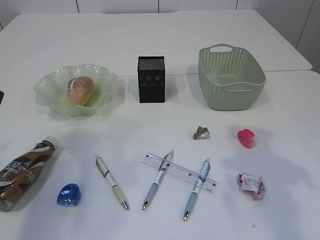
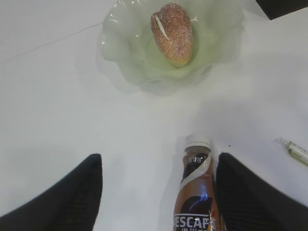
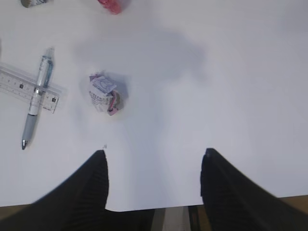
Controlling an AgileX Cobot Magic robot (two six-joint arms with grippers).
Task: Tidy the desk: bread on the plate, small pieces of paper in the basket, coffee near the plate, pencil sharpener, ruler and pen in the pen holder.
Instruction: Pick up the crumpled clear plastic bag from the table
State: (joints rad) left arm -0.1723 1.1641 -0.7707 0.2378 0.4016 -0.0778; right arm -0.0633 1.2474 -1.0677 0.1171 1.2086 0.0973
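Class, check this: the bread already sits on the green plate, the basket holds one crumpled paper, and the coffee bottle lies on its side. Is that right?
Not quite. The basket holds nothing; all three paper pieces, like the pink one, lie on the table, as the exterior view shows. The bread is on the plate, and the coffee bottle lies sideways.

1. Back row, left to right: plate (image 1: 50, 87) with the bread (image 1: 80, 90) on it, pen holder (image 1: 151, 79), basket (image 1: 231, 77).
2. Middle, right of centre: two paper scraps (image 1: 201, 133) (image 1: 246, 138) side by side, before the basket.
3. Front left: coffee bottle (image 1: 22, 172) lying down, cap toward the plate; sharpener (image 1: 68, 194) just to its right.
4. Front centre: three pens (image 1: 111, 181) (image 1: 158, 179) (image 1: 196, 188); the ruler (image 1: 178, 172) lies over the right two.
5. Front right: a third paper scrap (image 1: 251, 185).
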